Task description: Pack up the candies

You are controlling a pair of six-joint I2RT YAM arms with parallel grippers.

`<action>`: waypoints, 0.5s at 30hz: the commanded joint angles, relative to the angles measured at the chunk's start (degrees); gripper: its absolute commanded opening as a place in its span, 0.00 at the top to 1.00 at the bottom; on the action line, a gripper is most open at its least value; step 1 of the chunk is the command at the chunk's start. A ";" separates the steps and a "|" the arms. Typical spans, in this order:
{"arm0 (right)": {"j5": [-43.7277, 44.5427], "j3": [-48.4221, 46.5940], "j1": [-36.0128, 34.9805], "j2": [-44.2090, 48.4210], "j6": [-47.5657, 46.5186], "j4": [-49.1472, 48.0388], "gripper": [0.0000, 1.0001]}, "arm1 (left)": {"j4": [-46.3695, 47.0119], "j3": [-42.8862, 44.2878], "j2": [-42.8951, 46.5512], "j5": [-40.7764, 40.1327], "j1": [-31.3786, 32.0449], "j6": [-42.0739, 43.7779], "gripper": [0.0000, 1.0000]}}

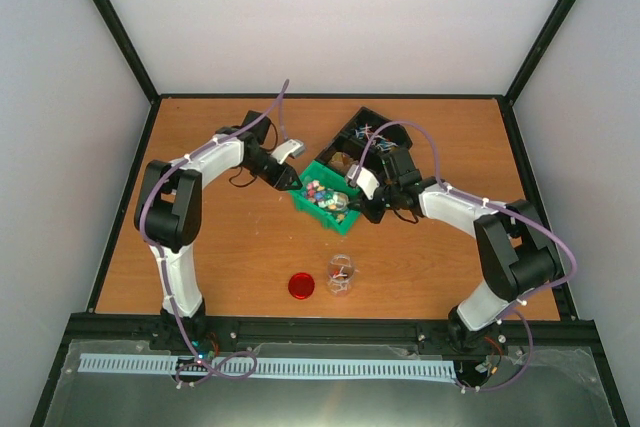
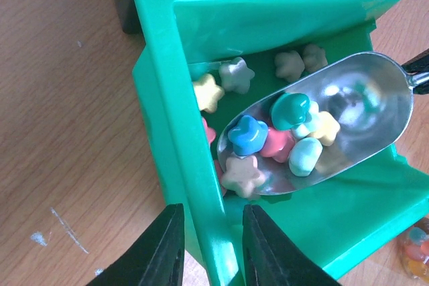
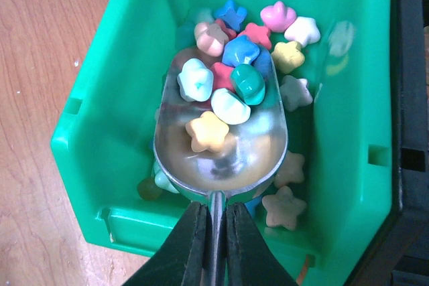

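Note:
Star-shaped pastel candies lie in a green bin at mid table. My left gripper straddles the bin's left wall, one finger on each side. My right gripper is shut on the thin handle of a metal scoop, seen in the right wrist view. The scoop sits inside the bin and holds several candies. More candies lie loose on the bin floor around it.
A small clear jar with a few candies stands near the front, a red lid beside it on its left. A black bin sits right behind the green bin, and shows in the right wrist view.

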State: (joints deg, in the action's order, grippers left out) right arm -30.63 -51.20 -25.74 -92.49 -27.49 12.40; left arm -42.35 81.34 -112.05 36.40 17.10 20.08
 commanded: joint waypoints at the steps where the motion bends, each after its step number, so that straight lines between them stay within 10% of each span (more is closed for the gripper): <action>1: -1.49 1.25 0.71 2.11 2.03 -4.96 0.97 | -1.02 2.58 -0.43 -0.63 -0.49 1.59 0.74; 9: -3.12 4.06 2.71 5.03 4.07 -8.67 0.97 | -2.43 3.62 0.15 -1.26 -0.67 1.47 0.66; 15: -8.21 4.42 4.47 6.95 6.50 -10.88 0.97 | -3.12 3.08 1.74 -1.33 -1.38 1.49 0.40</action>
State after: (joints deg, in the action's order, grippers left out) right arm -33.80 -47.40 -22.31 -88.38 -22.96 6.20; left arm -44.05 82.70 -112.03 34.92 16.60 20.73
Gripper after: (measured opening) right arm 0.069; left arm 0.523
